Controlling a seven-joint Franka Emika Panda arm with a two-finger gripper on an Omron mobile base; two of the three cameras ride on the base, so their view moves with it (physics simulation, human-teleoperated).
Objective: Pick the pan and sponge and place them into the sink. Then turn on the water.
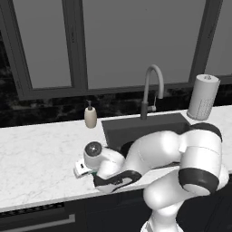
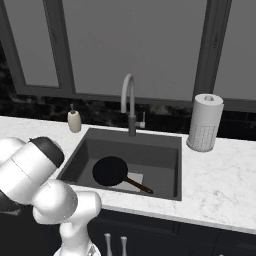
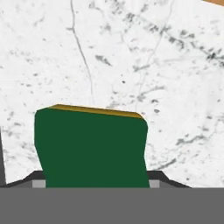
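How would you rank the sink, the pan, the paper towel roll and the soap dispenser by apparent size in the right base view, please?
1. sink, by far the largest.
2. pan and paper towel roll: these look alike in extent, so I would not rank them.
3. soap dispenser, smallest, though it also stands farthest from the camera.

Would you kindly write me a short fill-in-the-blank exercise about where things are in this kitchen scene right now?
1. The small round black frying pan lies inside the dark grey ____.
2. The green-topped rectangular sponge sits between the gripper's fingers, above the white marble ____.
3. No water runs from the tall grey gooseneck ____.
4. The white paper-towel roll stands on the ____ side of the sink in the right base view.

Missing words: sink; counter; faucet; right
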